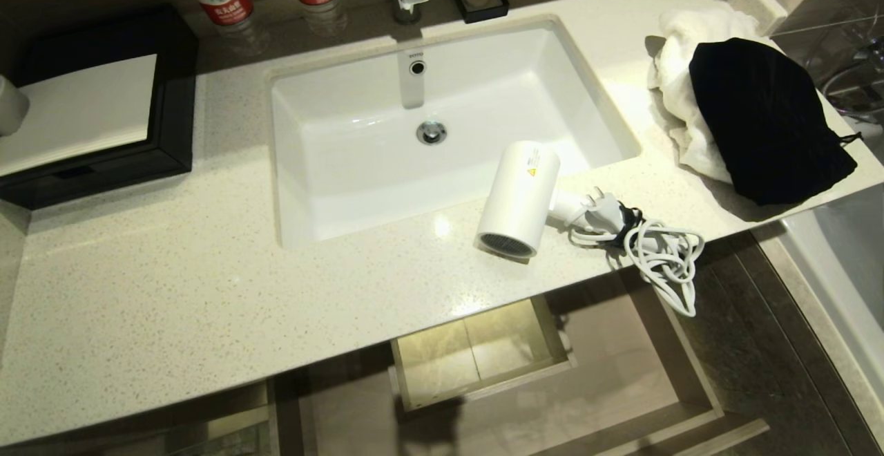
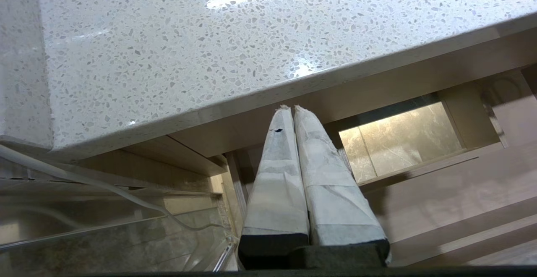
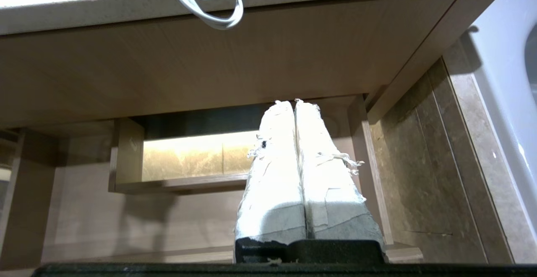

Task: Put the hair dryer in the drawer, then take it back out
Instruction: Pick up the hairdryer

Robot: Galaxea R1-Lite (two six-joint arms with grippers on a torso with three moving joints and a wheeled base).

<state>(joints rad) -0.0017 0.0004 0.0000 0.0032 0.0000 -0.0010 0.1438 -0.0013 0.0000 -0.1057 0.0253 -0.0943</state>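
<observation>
The drawer (image 1: 621,373) stands pulled out below the worktop's (image 1: 173,290) front edge, its floor bare except for the boxed cut-out (image 1: 476,356) at its middle back. The hair dryer's cord (image 1: 666,262) dangles over that edge (above the drawer's right part).

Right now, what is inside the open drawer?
The drawer shows a bare wood-grain floor around its boxed cut-out; the back lies hidden under the countertop. The hair dryer lies above.
</observation>
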